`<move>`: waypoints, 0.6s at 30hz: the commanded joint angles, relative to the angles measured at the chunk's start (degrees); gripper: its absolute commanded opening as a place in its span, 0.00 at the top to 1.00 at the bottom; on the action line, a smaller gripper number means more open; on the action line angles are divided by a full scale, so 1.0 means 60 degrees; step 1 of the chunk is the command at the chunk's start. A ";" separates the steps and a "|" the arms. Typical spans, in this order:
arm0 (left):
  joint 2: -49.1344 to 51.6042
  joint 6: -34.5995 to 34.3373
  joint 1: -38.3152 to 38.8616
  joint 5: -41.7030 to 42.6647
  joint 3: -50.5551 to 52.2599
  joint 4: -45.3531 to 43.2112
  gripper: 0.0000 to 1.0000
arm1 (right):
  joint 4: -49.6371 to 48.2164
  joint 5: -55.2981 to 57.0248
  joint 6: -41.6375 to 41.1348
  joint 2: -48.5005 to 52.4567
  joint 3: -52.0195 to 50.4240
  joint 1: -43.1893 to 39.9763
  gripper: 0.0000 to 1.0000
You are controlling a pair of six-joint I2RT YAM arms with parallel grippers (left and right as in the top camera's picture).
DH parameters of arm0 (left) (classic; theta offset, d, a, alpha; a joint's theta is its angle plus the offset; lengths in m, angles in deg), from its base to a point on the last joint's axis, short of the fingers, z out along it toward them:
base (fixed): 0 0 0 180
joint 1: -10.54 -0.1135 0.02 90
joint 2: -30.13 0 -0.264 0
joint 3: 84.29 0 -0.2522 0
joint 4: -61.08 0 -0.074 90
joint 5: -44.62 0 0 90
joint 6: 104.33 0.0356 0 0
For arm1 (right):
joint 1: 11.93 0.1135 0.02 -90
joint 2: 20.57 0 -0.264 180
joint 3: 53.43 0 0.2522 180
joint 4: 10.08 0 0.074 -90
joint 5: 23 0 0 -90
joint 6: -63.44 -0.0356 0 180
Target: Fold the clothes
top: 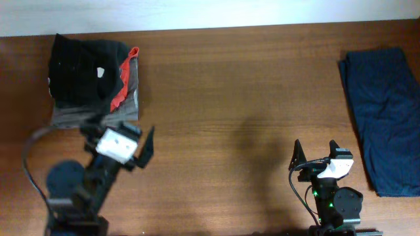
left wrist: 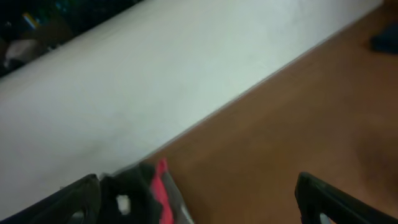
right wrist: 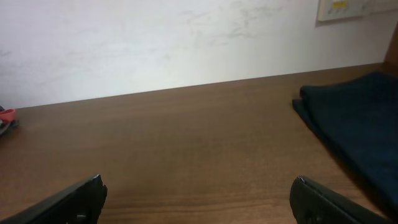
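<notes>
Shirt: the black shirt lies bunched on top of a small pile at the far edge of the worktop. It is not spread out, so I judge the folding is not yet begun.
Under the shirt: a red garment shows at its right side and a grey garment at its near side. They seem to wait for their turn.
Left tool: just on the near side of the shirt, by the grey edge, jaws fully wide, holding nothing. It is probably placed so to reach the shirt first.
Right tool: well apart from the shirt, to its right and nearer, jaws wide too, empty.
Navy cloth: far to the right of the shirt, laid flat and neat, perhaps the place for finished pieces.
Wood right of the shirt: bare, likely the room for spreading it.
</notes>
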State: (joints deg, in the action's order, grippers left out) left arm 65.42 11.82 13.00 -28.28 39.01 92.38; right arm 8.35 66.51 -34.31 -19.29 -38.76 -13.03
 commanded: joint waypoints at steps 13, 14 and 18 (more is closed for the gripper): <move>-0.5836 0.0091 -0.0036 -0.0142 0.6659 -0.2306 0.01 | 0.0025 -0.0055 -0.0029 -0.0055 -0.0066 -0.0069 0.01; -0.5836 0.0087 -0.0036 -0.0142 0.6998 -0.2612 0.01 | 0.0025 -0.0055 -0.0029 -0.0055 -0.0066 -0.0069 0.01; -0.5832 0.0087 0.0091 -0.0066 0.7074 -0.2422 0.01 | 0.0025 -0.0055 -0.0029 -0.0055 -0.0066 -0.0069 0.01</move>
State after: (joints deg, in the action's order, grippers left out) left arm 31.08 11.82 13.09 -28.56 80.99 78.37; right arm 8.35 66.48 -34.33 -19.24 -38.78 -13.03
